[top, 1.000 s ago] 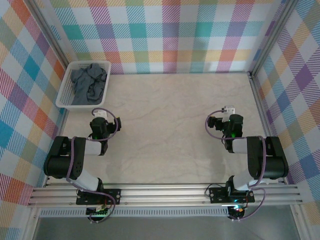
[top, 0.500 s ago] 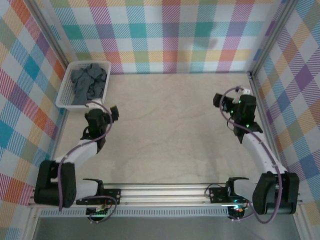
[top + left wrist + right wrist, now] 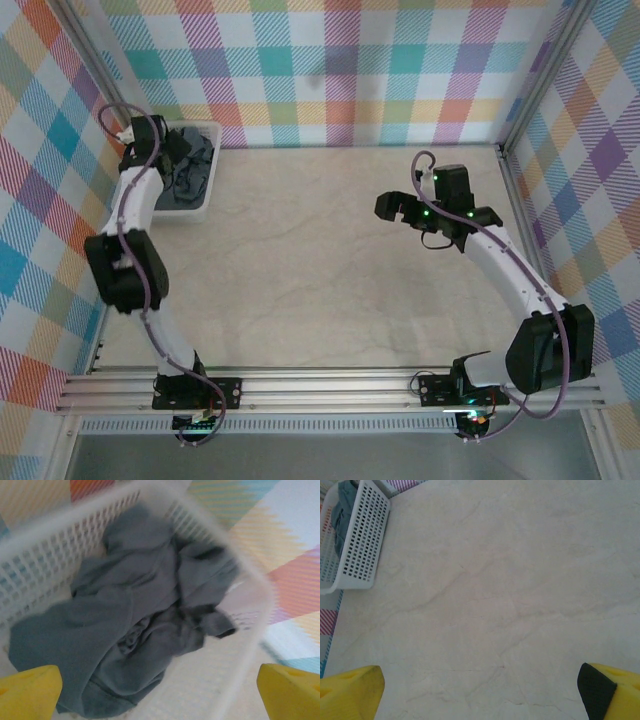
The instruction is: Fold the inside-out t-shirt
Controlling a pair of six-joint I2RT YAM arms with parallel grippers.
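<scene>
Left-wrist and overhead views, at the approach to the pick. The inside-out t-shirt (image 3: 135,630) lies crumpled in the white lattice basket (image 3: 250,585), which stands in the far left corner of the surface (image 3: 320,270). My left jaws are spread wide, their yellow fingertips (image 3: 30,692) at the lower corners of the wrist view with nothing between them. They hang above the basket and are not touching the cloth.

The relation that matters is that the shirt sits straight ahead of the left jaws, between their two lines of closing and inside the basket walls. The heap has no clean long axis. In the wrist view its bulk runs loosely from lower left to upper right, with a thick rumpled ridge near the middle. I judge that ridge to be the easiest thing to pinch.

My left arm (image 3: 128,235) is plainly the nearer one. My right arm (image 3: 505,265) reaches over bare surface well apart from the basket (image 3: 362,540), its jaws also spread and holding nothing. In the overhead view the shirt (image 3: 198,170) shows just beside the left wrist.
</scene>
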